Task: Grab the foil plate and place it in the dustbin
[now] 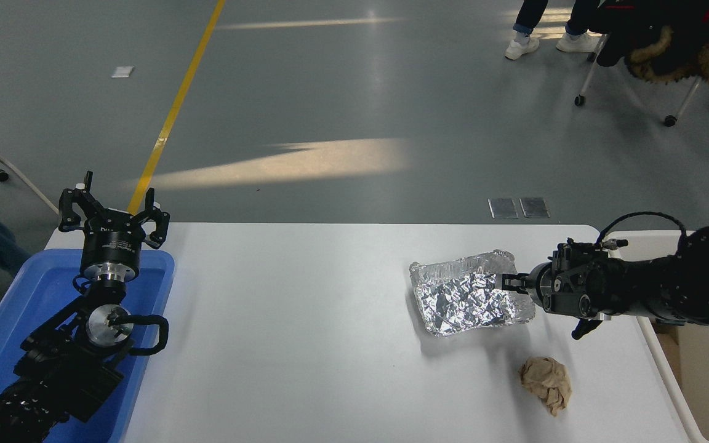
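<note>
Crumpled brown paper ball [546,384] on white table [305,320]; blue tray [28,295] left.

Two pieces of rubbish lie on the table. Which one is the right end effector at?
The foil plate: the right end effector is at its right rim, while the crumpled brown paper ball lies apart, nearer the camera, untouched.

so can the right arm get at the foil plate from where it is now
Probably yes. The right gripper is already at the foil plate's right rim, coming in low from the table's right side, and nothing lies between them. The brown paper ball sits nearer the camera, out of the way.
</note>
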